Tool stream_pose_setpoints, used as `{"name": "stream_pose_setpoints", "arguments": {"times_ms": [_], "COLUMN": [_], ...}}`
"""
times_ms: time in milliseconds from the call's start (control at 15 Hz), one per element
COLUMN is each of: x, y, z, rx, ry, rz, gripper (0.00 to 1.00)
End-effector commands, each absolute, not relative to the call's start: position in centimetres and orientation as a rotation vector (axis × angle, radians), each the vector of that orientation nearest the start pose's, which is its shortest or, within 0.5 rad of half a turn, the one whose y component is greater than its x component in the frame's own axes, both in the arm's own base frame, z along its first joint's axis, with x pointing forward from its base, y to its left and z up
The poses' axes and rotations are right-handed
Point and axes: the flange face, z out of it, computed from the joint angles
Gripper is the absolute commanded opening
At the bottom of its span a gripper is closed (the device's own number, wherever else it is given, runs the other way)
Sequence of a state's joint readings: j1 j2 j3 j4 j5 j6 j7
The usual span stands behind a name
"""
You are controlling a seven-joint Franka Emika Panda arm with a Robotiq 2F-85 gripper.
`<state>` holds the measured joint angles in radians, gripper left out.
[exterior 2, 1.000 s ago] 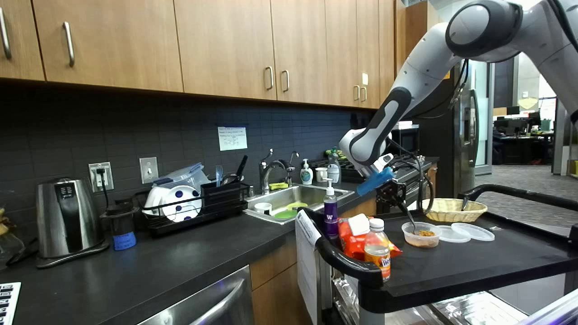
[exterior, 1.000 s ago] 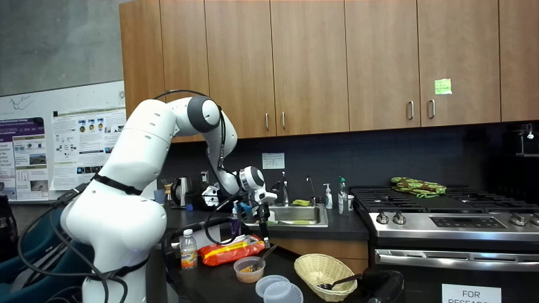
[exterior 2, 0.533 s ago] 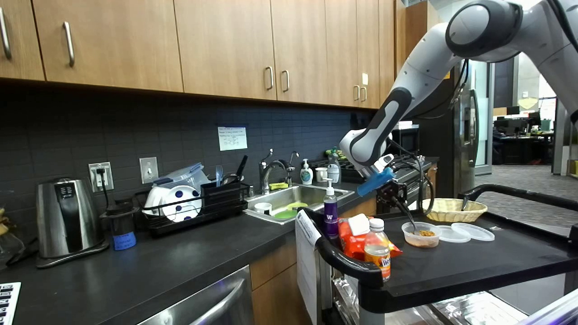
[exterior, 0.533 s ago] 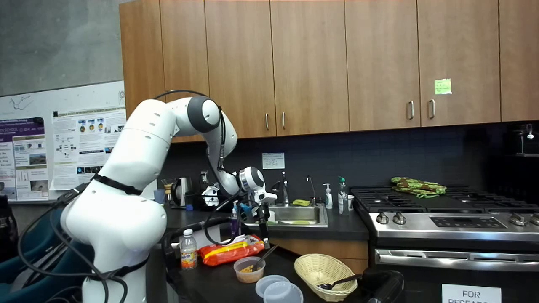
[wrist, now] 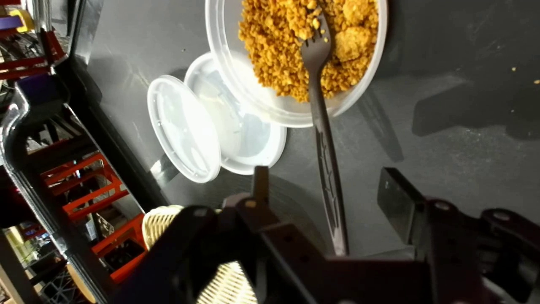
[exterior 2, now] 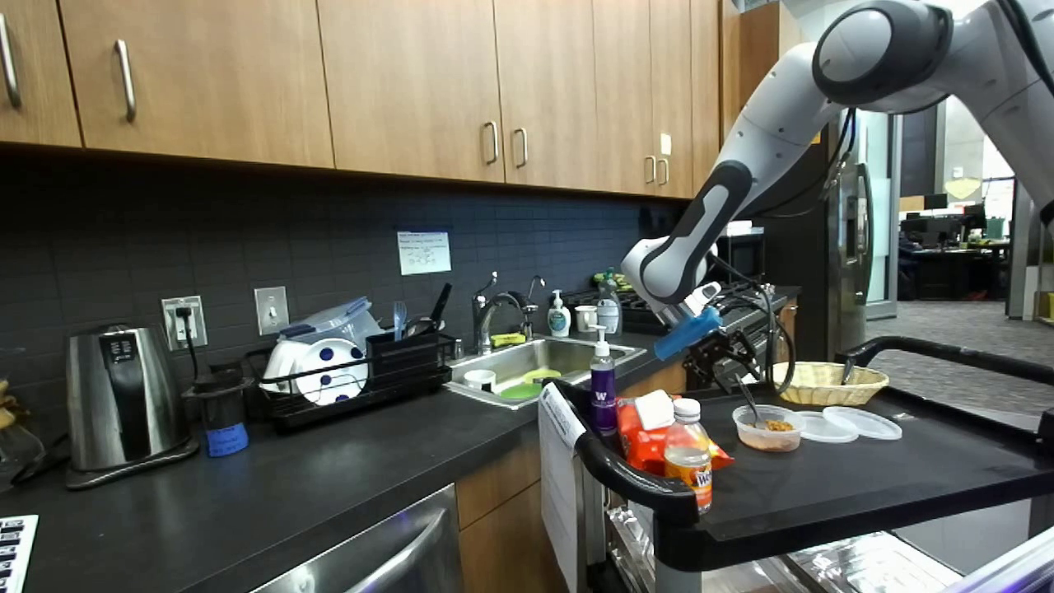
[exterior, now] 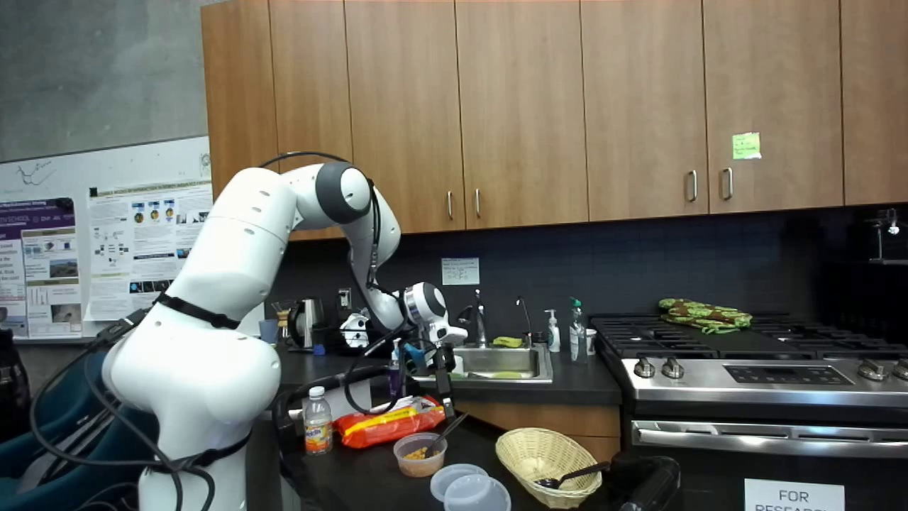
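Note:
My gripper (wrist: pixel 327 190) stands open above the cart, its fingers (wrist: pixel 398 204) well apart on either side of a dark fork (wrist: pixel 327 160). The fork's handle runs between the jaws with space on both sides. Its tines rest in orange-brown crumbs (wrist: pixel 274 55) inside a round clear tub (wrist: pixel 291 118), and the handle leans over the rim. In both exterior views the tub (exterior: pixel 420 466) sits below the gripper (exterior 2: pixel 733 375), fork handle tilted up toward it. Beside the tub lie two translucent lids (wrist: pixel 185 131), partly overlapping.
A wicker basket (exterior: pixel 528 454) with a black utensil (exterior: pixel 571 475) stands near the lids. A red bag (exterior: pixel 386 424), a drink bottle (exterior: pixel 317 426) and a purple pump bottle (exterior 2: pixel 603 387) stand along one side of the black cart (exterior 2: pixel 906 486). Raised handles (exterior 2: pixel 634 482) edge the cart.
The jaws have opened away from the fork handle, which was between closed fingers before. The fork stays leaning in the tub. The arm has hardly moved.

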<state>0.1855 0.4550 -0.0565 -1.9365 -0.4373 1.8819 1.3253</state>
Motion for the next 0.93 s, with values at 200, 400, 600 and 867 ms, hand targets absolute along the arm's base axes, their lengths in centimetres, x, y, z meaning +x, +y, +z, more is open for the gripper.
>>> {"name": "stream_pose_setpoints", "arguments": {"times_ms": [200, 400, 600, 867], "x": [56.2, 56.2, 56.1, 55.8], "y": [2.8, 2.3, 1.7, 1.5], "z": [22.8, 22.8, 22.9, 23.0], "rx": [2.183, 2.163, 2.138, 2.102], "ry": [-1.18, -1.199, -1.21, -1.212], "rz": [-0.13, -0.131, -0.139, -0.146], "gripper": [1.0, 1.0, 0.78, 0.56]}}
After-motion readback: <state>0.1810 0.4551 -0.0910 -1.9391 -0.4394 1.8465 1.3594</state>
